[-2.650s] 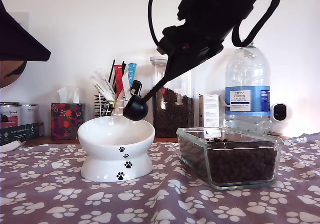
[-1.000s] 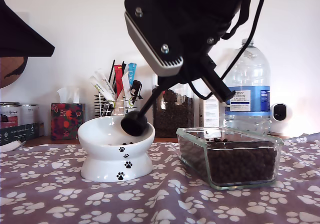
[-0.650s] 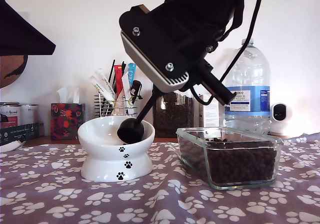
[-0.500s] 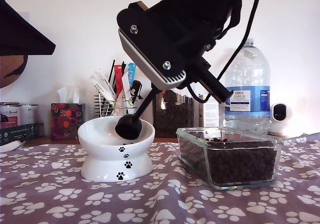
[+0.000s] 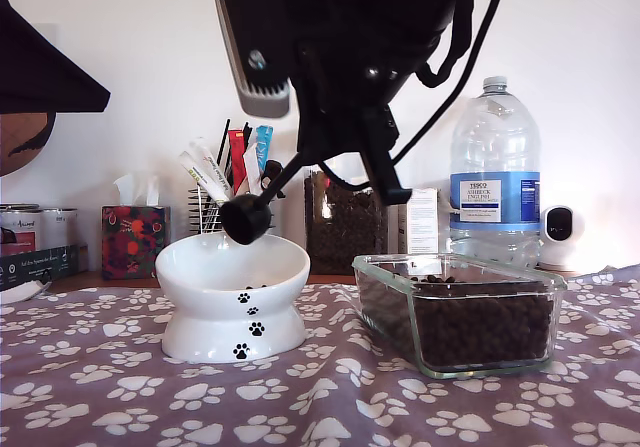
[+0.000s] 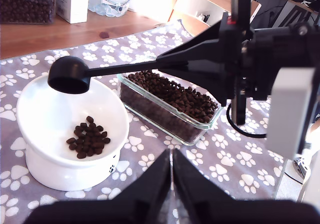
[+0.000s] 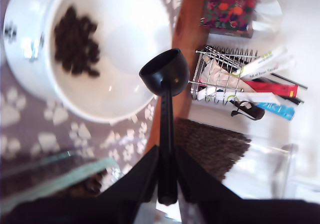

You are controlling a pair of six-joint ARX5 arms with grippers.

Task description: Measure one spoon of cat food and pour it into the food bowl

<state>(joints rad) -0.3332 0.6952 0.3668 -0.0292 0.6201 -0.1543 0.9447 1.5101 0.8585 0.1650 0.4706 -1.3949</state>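
My second gripper (image 7: 167, 184), clamped on the spoon (image 5: 246, 217) handle, has lifted clear above the food bowl (image 5: 232, 302), left-centre of exterior view. Cat food (image 6: 87, 136) lies inside: pour done. My first gripper (image 6: 171, 176) is closed, empty.

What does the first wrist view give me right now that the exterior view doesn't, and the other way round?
Only the first wrist view shows the cat food lying inside the food bowl, and my first gripper, shut and empty. Only the exterior view shows the tissue box and the utensil rack behind the bowl. Both show the spoon held above the bowl by my second gripper, and the glass dish of kibble.
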